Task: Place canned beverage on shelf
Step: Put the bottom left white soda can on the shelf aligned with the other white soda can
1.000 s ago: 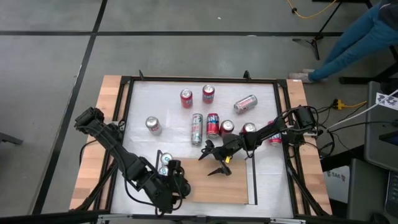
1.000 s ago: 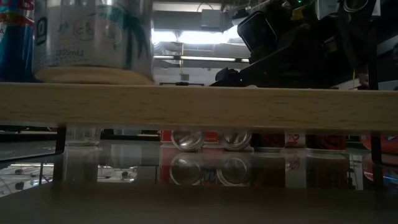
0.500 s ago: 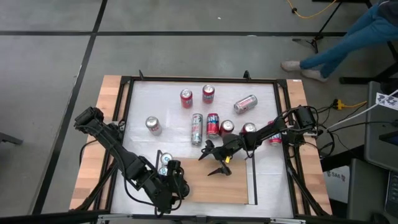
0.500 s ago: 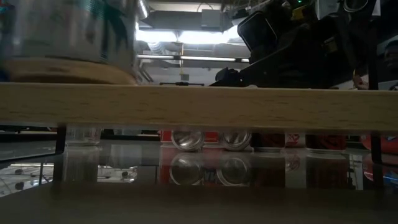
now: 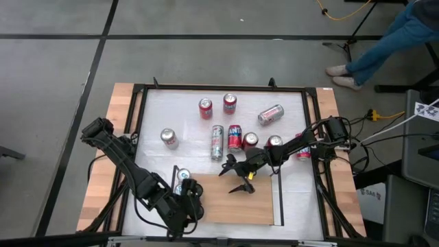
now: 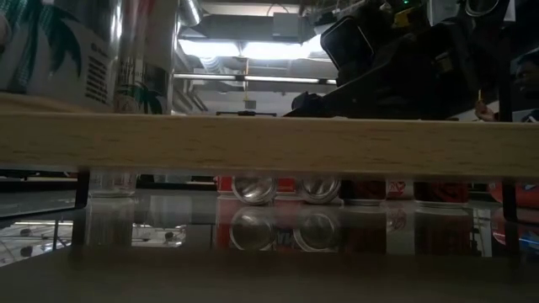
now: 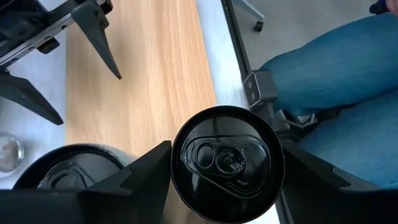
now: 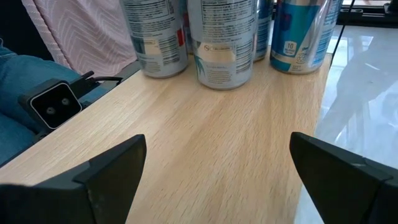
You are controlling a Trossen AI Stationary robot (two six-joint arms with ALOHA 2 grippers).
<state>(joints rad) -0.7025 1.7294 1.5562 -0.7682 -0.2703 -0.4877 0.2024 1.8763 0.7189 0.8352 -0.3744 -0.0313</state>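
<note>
Both arms are showing matte black housings with chunky joints. The left gripper (image 7: 227,163) is presenting two flat, wedge-shaped black fingers (image 7: 146,171). The right gripper (image 5: 236,175) is carrying slim, pointed black fingers (image 5: 241,188), with a small yellow marking just behind them and black cables trailing from the arm's base.

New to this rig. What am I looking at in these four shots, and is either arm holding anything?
Two dark robot arms work at a white table. One shot looks straight down, one looks level from table height, and one comes from each wrist. Loose drink cans, such as one lying on its side, are scattered on the table. The wooden shelf lies at the near edge with a few cans already on it. The left gripper holds a can over the shelf's left end. The right gripper hovers open over the shelf, empty.
</note>
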